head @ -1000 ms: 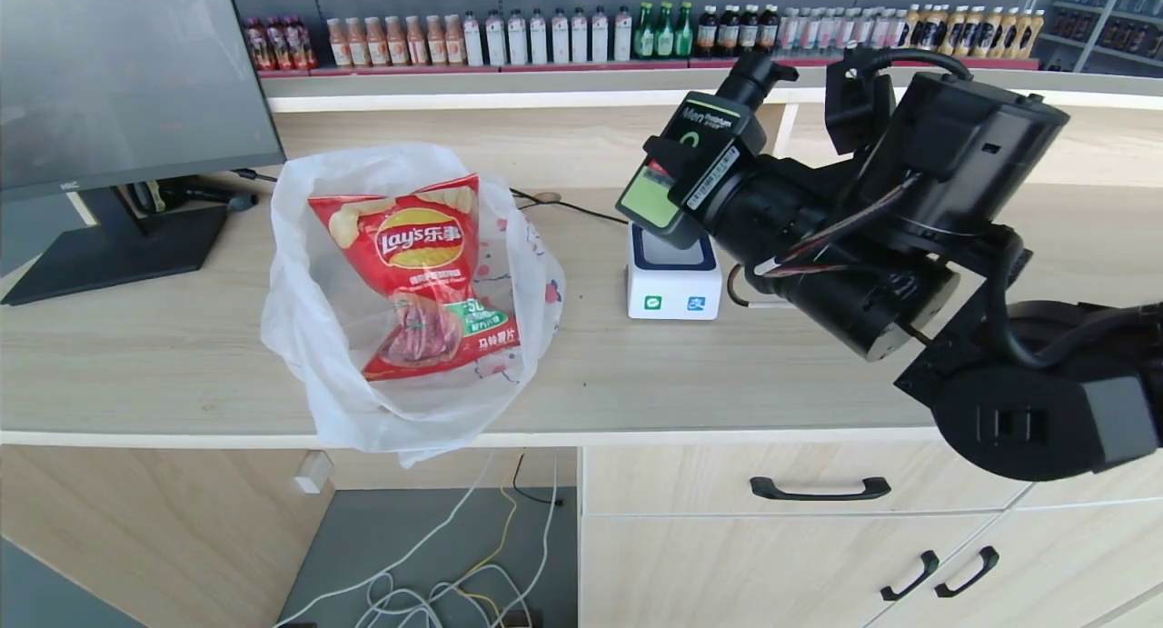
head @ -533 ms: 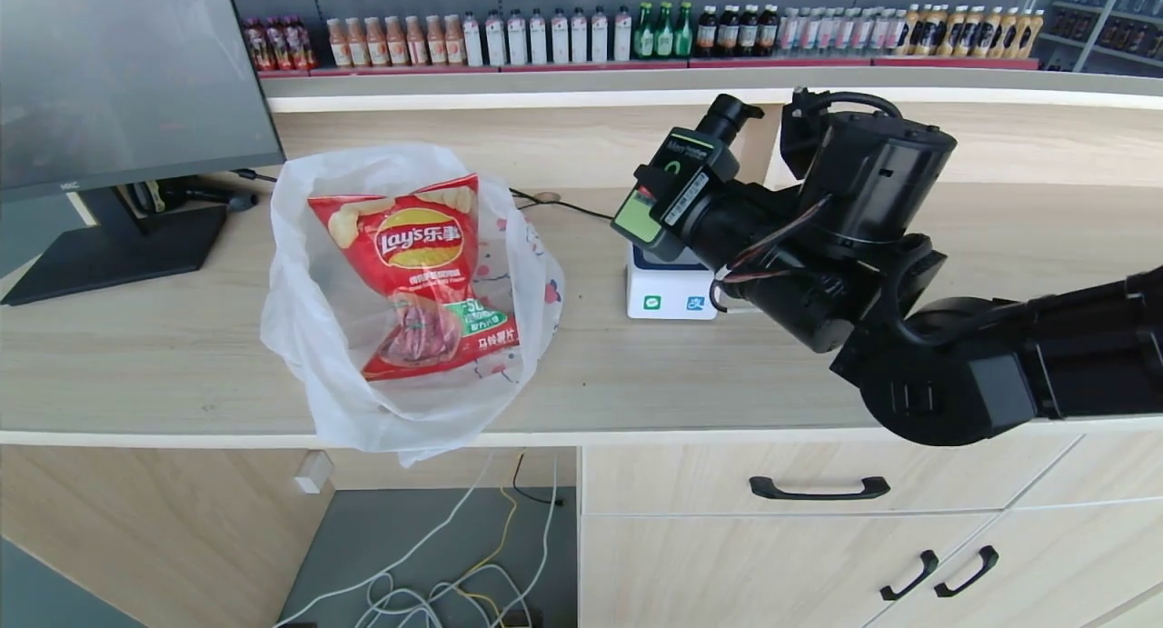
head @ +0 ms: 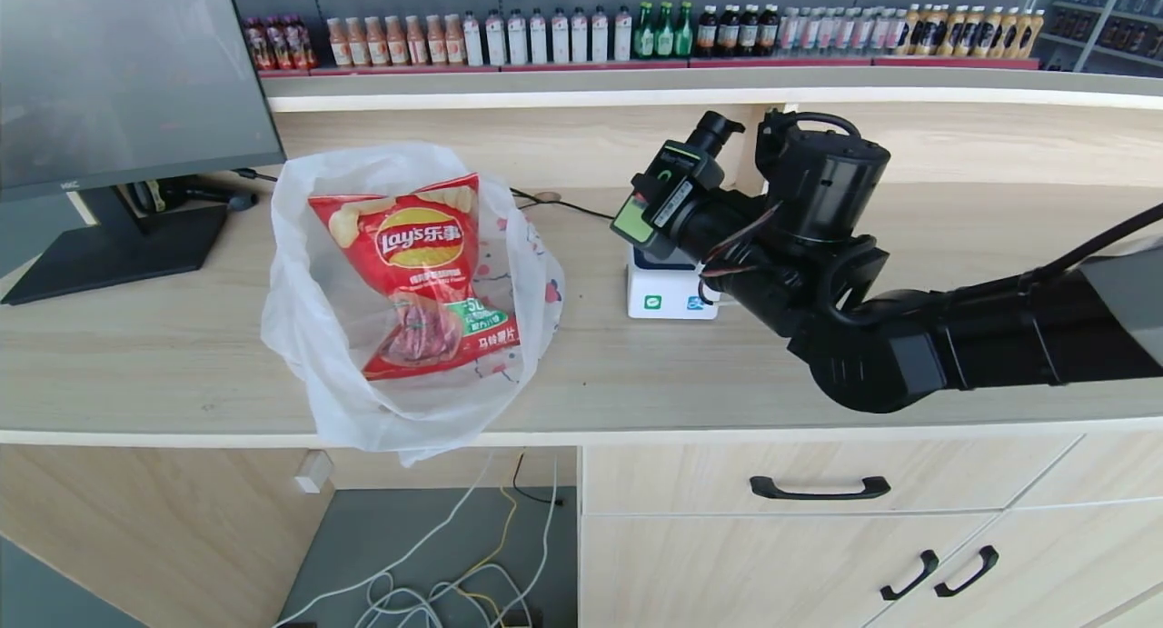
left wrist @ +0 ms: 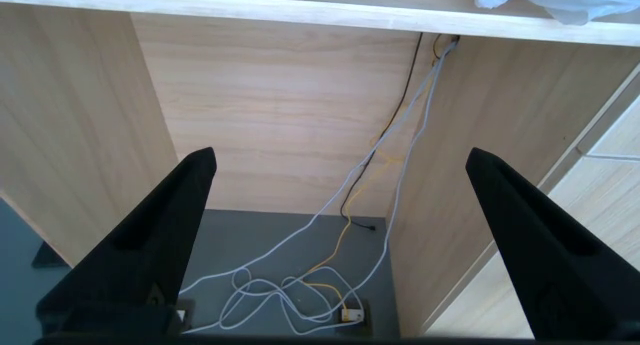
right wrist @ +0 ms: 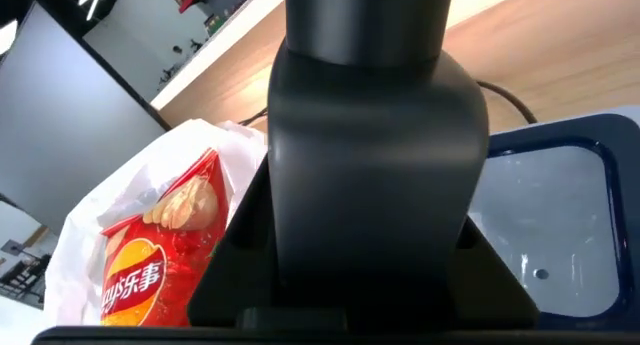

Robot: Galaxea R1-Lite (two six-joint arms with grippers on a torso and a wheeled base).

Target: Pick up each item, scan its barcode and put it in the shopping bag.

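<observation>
A dark bottle (head: 661, 201) with a black cap and a green label is held in my right gripper (head: 677, 212), which is shut on it. It hangs tilted just above the white scanner box (head: 668, 296) with its blue-rimmed window (right wrist: 560, 225). In the right wrist view the bottle (right wrist: 365, 135) stands between the fingers. Left of the scanner, the clear shopping bag (head: 300, 319) sits open on the counter with a red bag of chips (head: 418, 274) inside. My left gripper (left wrist: 340, 255) is open below the counter's edge, over loose cables.
A monitor (head: 118, 74) on a black stand occupies the counter's far left. A cable (head: 563, 205) runs behind the scanner. Drink bottles (head: 636, 33) line the back shelf. Drawers with black handles (head: 818, 489) lie under the counter at the right.
My right arm has dropped lower and drawn away from the head camera, carrying the bottle down and slightly left, closer over the scanner. Bag and chips have not moved.
</observation>
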